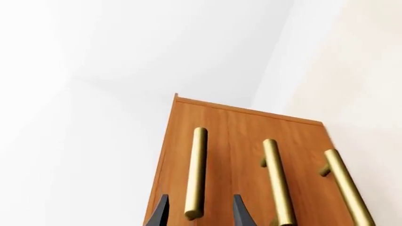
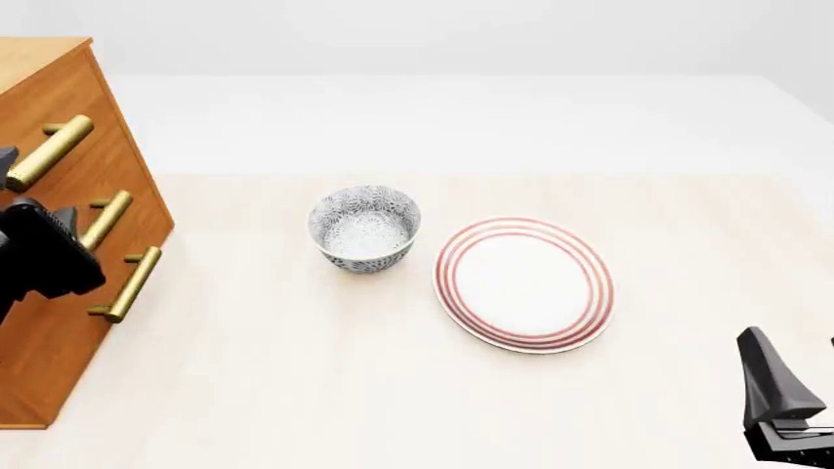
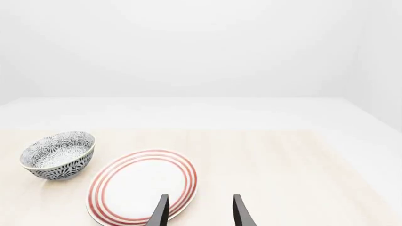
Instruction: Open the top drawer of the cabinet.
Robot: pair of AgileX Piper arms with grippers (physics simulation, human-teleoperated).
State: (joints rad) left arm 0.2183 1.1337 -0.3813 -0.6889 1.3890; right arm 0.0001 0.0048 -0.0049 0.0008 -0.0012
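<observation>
The cabinet (image 2: 53,322) stands at the table's left edge, and its three drawer fronts look flush. The top drawer's brass handle (image 2: 50,151) is the highest of the three bars. In the left wrist view the cabinet (image 1: 245,127) fills the lower part. My left gripper (image 1: 199,212) is open, with the end of the top handle (image 1: 196,174) between its fingers. I cannot tell if they touch it. In the front view only the left arm's grey-green wrist (image 2: 39,254) shows. My right gripper (image 2: 798,376) is open and empty at the near right, far from the cabinet; it also shows in the right wrist view (image 3: 197,212).
A patterned grey bowl (image 2: 365,227) and a white plate with red rings (image 2: 524,283) sit mid-table. They also show in the right wrist view, bowl (image 3: 58,155) and plate (image 3: 143,186). The two lower handles (image 2: 104,220) (image 2: 131,283) sit below the top one.
</observation>
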